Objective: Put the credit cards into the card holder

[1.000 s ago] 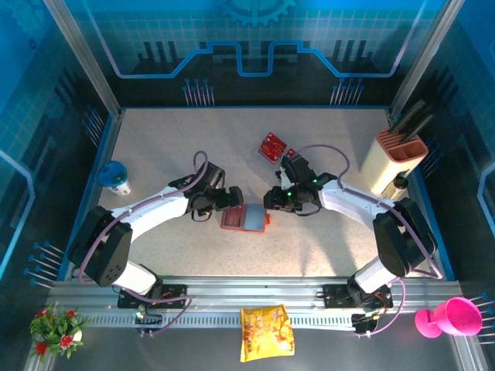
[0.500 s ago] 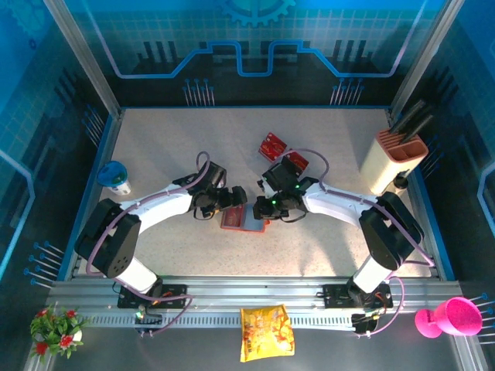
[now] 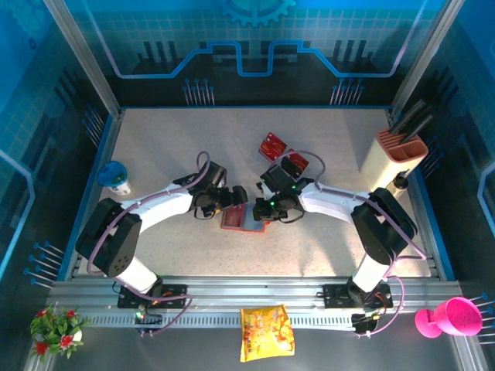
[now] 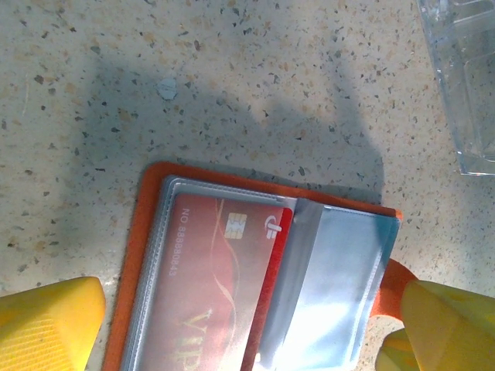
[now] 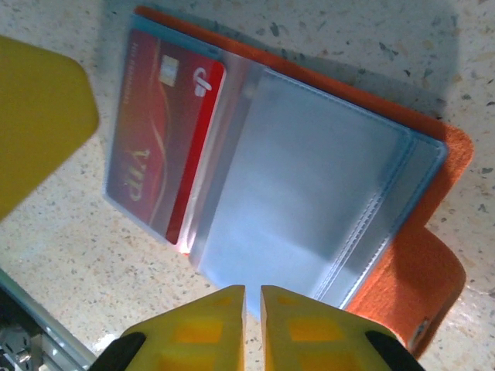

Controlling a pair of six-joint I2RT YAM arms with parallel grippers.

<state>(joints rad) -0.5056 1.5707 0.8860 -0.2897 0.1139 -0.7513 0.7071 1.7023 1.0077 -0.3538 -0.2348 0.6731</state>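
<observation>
- The card holder (image 3: 241,219) lies open, inside up, near the middle of the counter (image 3: 178,139), between the two arms. Its cover is orange and its inner pockets are clear with grey-blue edging.
- One red credit card (image 4: 209,286) sits in the pocket on the left arm's side. Its chip and gold "VIP" lettering show through the plastic.
- Next to that pocket a clear sleeve (image 5: 309,178) catches the light. The orange snap tab (image 5: 421,286) sticks out on the right arm's side.
- The right end effector (image 5: 253,317) is at the sleeve's near edge. Its two yellow fingers are pressed almost together, with only a thin slit between them, still closing.
- From the top camera the right end effector (image 3: 267,207) sits over the holder's right half.
- The left end effector (image 4: 244,332) is spread fully wide and grips nothing. One yellow finger stands off each side of the holder, and I cannot tell whether either touches it.
- More credit cards (image 3: 272,145) lie towards the far edge of the counter, behind the right arm and well apart from the holder.
- A clear plastic rack (image 4: 464,77) stands near the holder's far corner.
- A blue-lidded cup (image 3: 116,176) stands at the counter's left edge.
- A beige block with an orange top (image 3: 394,158) stands at the right edge.
- A yellow snack bag (image 3: 265,332) lies on the rail at the near edge.
</observation>
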